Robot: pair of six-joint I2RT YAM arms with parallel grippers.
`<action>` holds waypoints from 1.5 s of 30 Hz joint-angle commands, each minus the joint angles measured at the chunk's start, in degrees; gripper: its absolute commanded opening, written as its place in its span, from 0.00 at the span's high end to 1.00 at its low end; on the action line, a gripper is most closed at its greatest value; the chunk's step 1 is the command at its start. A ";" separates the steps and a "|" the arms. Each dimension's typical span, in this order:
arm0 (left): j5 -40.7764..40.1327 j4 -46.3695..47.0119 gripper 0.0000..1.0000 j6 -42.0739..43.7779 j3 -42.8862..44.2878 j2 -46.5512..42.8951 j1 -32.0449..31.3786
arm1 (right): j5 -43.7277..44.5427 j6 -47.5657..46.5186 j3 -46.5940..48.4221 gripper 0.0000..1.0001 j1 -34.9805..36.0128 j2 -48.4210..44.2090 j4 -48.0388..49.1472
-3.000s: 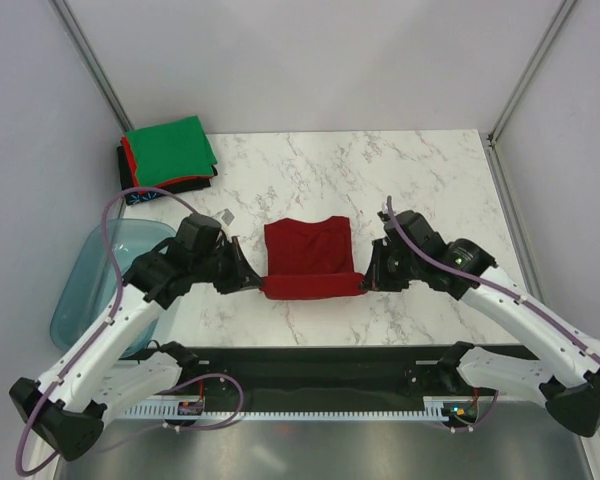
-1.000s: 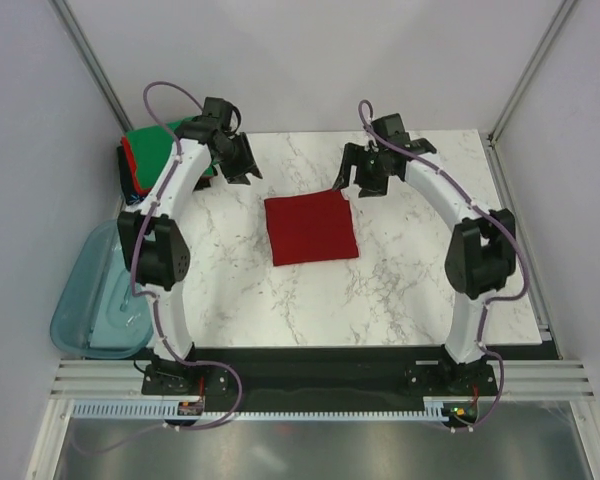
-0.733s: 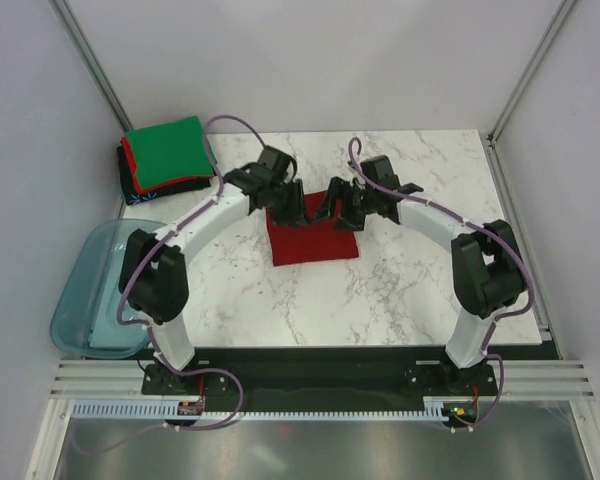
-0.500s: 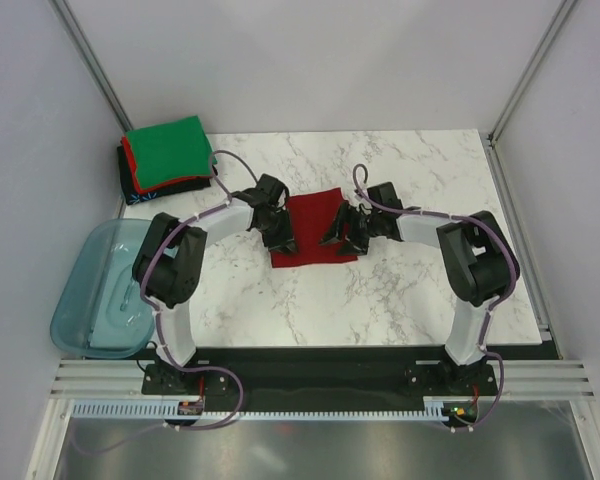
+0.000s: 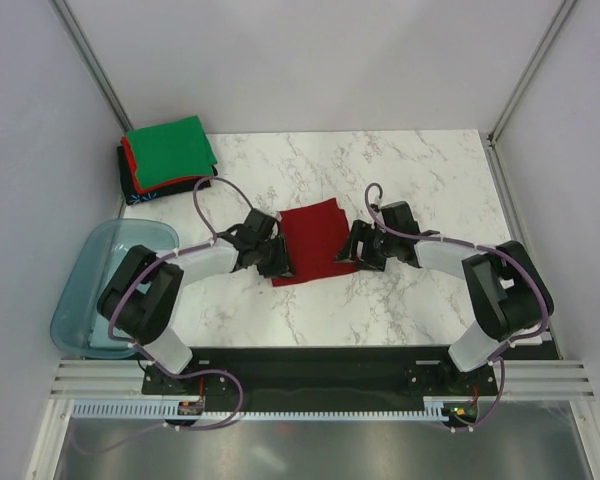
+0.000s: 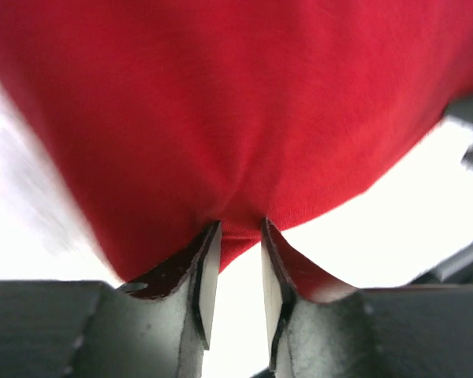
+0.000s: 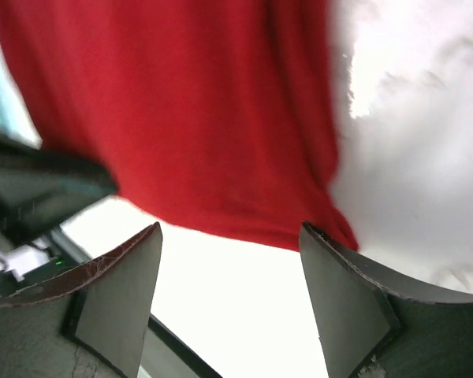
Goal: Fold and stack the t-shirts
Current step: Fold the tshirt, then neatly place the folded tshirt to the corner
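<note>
A dark red t-shirt [image 5: 315, 240] lies folded into a rough square on the middle of the marble table [image 5: 420, 180]. My left gripper [image 5: 277, 263] is low at the shirt's near left corner. In the left wrist view its jaws [image 6: 239, 228] stand narrow, opening at the puckered edge of the red cloth [image 6: 236, 102]. My right gripper [image 5: 354, 250] sits at the shirt's right edge. Its fingers [image 7: 229, 232] are spread wide with only bare table between them, and the shirt's hem [image 7: 189, 118] lies just beyond the tips. A stack of folded t-shirts [image 5: 170, 150], green on top of red and black, rests at the back left corner.
A translucent teal tub [image 5: 95, 290] sits off the table's left edge beside the left arm. Grey walls with metal posts close in the left, back and right sides. A black rail runs along the near edge.
Both arms came back from the far side of the table and dropped low beside the dark red shirt. The left jaws began to open at its near left edge. The shirt turned slightly.
</note>
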 commanded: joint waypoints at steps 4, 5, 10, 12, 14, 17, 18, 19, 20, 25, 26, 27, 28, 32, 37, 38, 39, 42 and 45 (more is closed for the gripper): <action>-1.94 -11.56 0.60 -4.12 -7.11 -8.96 -3.01 | 16.83 -6.88 -0.14 0.20 -0.71 -0.44 -19.67; -2.03 -12.98 0.59 -4.12 -6.67 -10.89 -3.01 | 17.18 -7.06 0.48 0.20 -0.63 0.00 -20.64; -9.22 -23.09 0.53 -3.07 0.79 -24.96 -2.92 | 16.39 -7.50 3.73 0.19 -0.71 0.36 -22.66; -16.60 -24.07 0.53 -2.80 0.98 -29.17 -2.57 | 16.31 -7.59 4.62 0.18 -0.62 -0.17 -23.98; -21.78 -17.97 0.53 -1.40 -1.47 -31.64 -2.22 | 15.61 -7.42 5.76 0.18 -0.62 -2.10 -24.95; -20.68 -10.29 0.44 -1.13 -7.97 -34.90 1.36 | 14.99 -7.76 7.78 0.17 -0.36 -4.99 -27.75; -18.75 -5.75 0.39 -1.22 -10.51 -34.82 2.95 | 15.07 -7.94 8.48 0.16 -0.36 -5.79 -28.72; -15.77 -3.52 0.29 -1.83 -11.75 -34.30 4.62 | 15.07 -8.20 9.88 0.16 -0.19 -7.45 -29.77; -14.52 -1.50 0.24 -2.27 -13.07 -33.60 7.86 | 14.99 -8.64 10.50 0.16 -0.18 -8.33 -31.79; -2.75 18.34 0.18 -3.77 -19.85 -26.40 17.37 | 12.27 -8.82 12.18 0.14 0.08 -15.79 -36.02; -0.91 20.21 0.18 -3.77 -19.77 -24.90 17.90 | 11.83 -8.65 11.92 0.14 0.08 -16.86 -36.55; -0.11 22.05 0.18 -3.59 -19.59 -21.84 18.34 | 10.95 -8.30 11.65 0.13 0.25 -17.83 -36.55; 0.51 26.08 0.17 -3.85 -19.50 -20.51 18.44 | 10.60 -7.94 10.78 0.13 0.34 -19.66 -36.64; 5.07 36.80 0.17 -6.75 -20.55 -13.39 19.22 | 9.80 -7.68 8.76 0.13 0.43 -22.40 -36.99; 5.18 40.71 0.18 -8.78 -21.17 -5.66 19.67 | 9.63 -8.47 6.73 0.13 0.43 -23.19 -37.52; 5.26 40.79 0.18 -8.95 -20.91 -4.51 19.67 | 9.54 -8.56 6.64 0.13 0.34 -23.28 -37.61; 5.35 41.06 0.18 -9.21 -20.21 -3.11 19.67 | 9.45 -8.56 6.47 0.13 0.43 -23.37 -37.52; 8.24 42.45 0.23 -10.70 -18.63 2.86 19.67 | 9.45 -8.91 6.55 0.12 0.34 -23.02 -37.70; 9.83 44.48 0.27 -11.76 -18.79 4.64 19.67 | 9.62 -9.34 6.55 0.13 0.43 -22.67 -37.69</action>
